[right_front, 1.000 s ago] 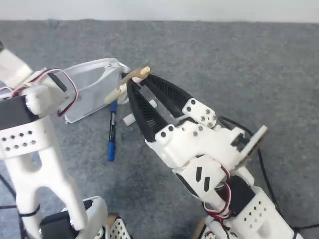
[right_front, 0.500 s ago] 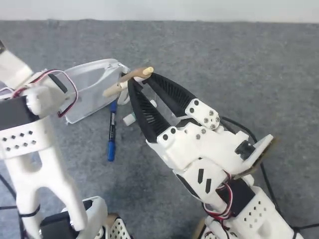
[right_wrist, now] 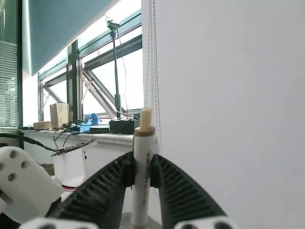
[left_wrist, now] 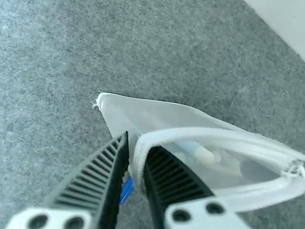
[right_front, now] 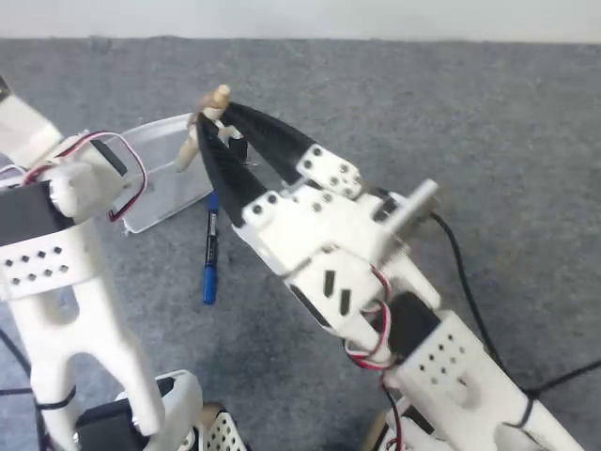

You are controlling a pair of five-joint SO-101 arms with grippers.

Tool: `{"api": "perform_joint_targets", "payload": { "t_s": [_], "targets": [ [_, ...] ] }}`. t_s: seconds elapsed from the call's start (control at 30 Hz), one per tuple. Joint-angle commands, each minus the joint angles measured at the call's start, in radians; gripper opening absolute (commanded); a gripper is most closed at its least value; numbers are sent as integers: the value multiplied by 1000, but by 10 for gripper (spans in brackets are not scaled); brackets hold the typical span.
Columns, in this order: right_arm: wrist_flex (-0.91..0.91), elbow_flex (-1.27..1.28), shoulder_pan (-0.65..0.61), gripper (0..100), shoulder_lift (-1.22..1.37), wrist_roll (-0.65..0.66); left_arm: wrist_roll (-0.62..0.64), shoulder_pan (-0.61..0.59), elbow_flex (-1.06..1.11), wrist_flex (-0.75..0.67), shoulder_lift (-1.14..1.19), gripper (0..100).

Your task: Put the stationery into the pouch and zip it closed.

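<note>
At the left of the high view we see the left arm standing white over the grey carpet. Its wrist view shows the left gripper with its jaws drawn narrow, pinching the thick white rim of the clear pouch between them. The pouch lies on the carpet just beside that arm with its mouth gaping, and through its wall we make out a pale item lying inside. Just to the right of the pouch, the blue pen rests flat on the carpet, with its upper end close to the pouch's edge. Above the pouch's right end the right gripper has its black jaws clamped on the cream pen, which is tilted with its rounded tip pointing up and away. We cannot tell whether its lower end touches the pouch. In the right wrist view the same cream pen stands between the closed jaws of the right gripper. The right arm stretches from the lower right corner towards the pouch.
</note>
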Motion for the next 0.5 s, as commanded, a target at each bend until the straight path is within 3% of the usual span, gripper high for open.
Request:
{"api": "perform_joint_targets", "payload": {
  "t_s": [0.0,0.47],
  "targets": [
    [-30,-114,4,16,41,11,-5,9,-18,-37,-8,10],
    [-30,-276,25,16,302,11,-5,6,-18,-37,-12,10]
  ]
}}
